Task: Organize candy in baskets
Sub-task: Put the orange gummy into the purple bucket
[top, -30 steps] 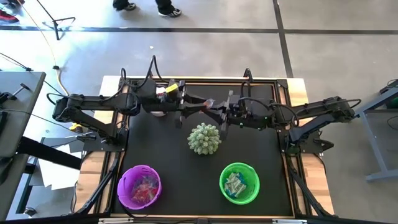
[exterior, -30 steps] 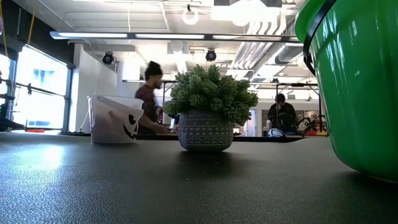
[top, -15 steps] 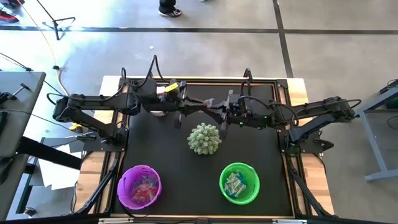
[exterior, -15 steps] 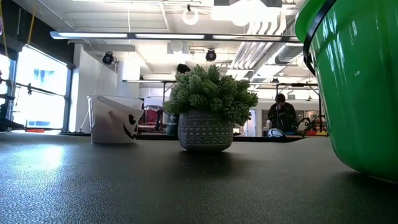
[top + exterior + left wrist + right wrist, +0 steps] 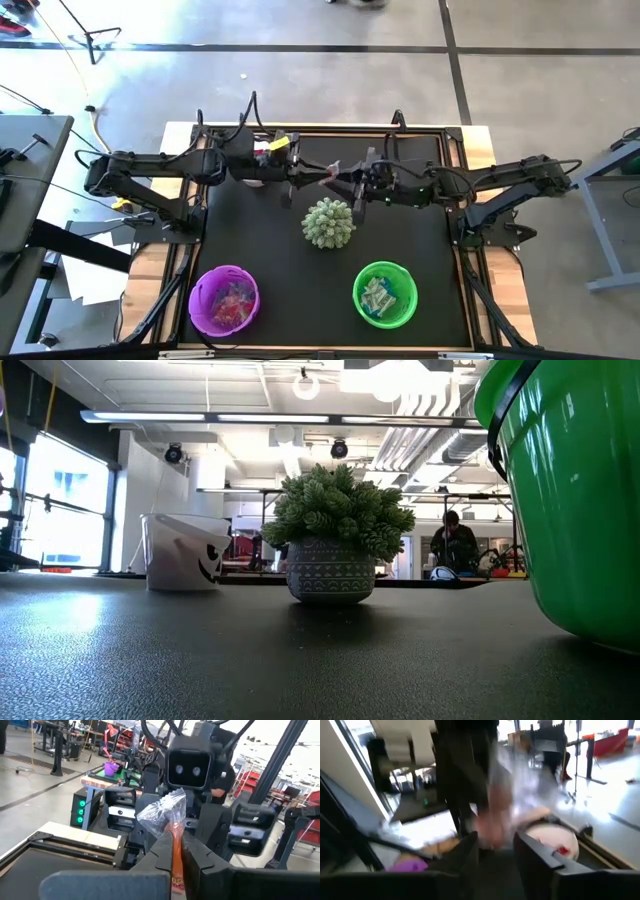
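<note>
Presently the left gripper (image 5: 176, 851) is pressed together on a candy (image 5: 165, 817) with an orange-red body and a crinkled clear wrapper end, the piece standing up between the two dark fingers (image 5: 205, 857). Directly opposite, close by, the right gripper (image 5: 357, 182) faces it above the far middle of the table; its fingers (image 5: 540, 855) stand apart with a gap between them, and nothing is seen gripped in them, though that wrist view is smeared.

In the high view both arms reach inward along the far edge and meet just beyond the spiky pale-green ball (image 5: 328, 222), a potted plant in a patterned pot, which sits near the table's centre directly below the two grippers. The white basket (image 5: 184, 552), bearing a dark face print, stands at the far left, largely covered from above by the left arm. The purple basket (image 5: 199, 287) at the near left holds red-wrapped sweets; the green basket (image 5: 404, 275) at the near right holds blue-and-silver ones.

The table (image 5: 270, 250) has a black textured top in a pale wooden frame. Around it lies a grey concrete floor with dark lines. Beyond it is a workshop with ceiling lights, and a person (image 5: 455, 545) sits at the back.
</note>
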